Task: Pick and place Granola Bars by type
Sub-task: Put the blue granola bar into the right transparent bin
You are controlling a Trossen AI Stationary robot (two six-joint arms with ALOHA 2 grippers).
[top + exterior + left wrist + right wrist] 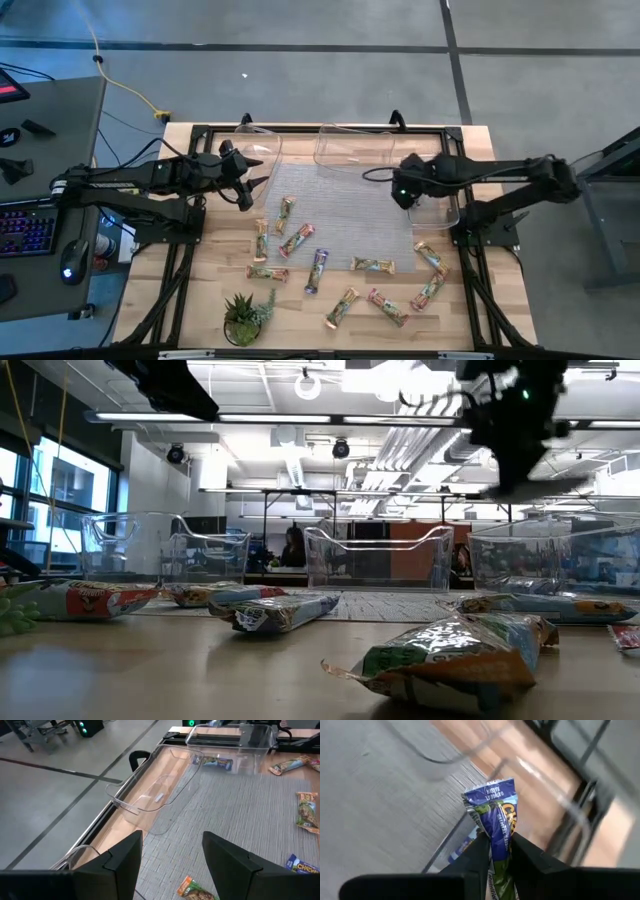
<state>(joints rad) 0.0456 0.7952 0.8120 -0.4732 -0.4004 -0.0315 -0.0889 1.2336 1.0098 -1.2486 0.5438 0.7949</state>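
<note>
Pinched upright between the right gripper's (497, 851) closed fingers, a blue bar (495, 815) is carried above the right tub (440, 210), seemingly for release; the left gripper (170, 860) is held spread, waiting.

Spread left gripper (172, 865) fingers (122, 862) hover over the grey mat (240, 815) near a clear tub (155, 790).

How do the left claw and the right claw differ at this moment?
The left claw is open and empty; the right claw is shut on a blue granola bar. The left claw hangs near the left clear tub; the right claw hangs at the right clear tub. Both are dark and off the table.
</note>
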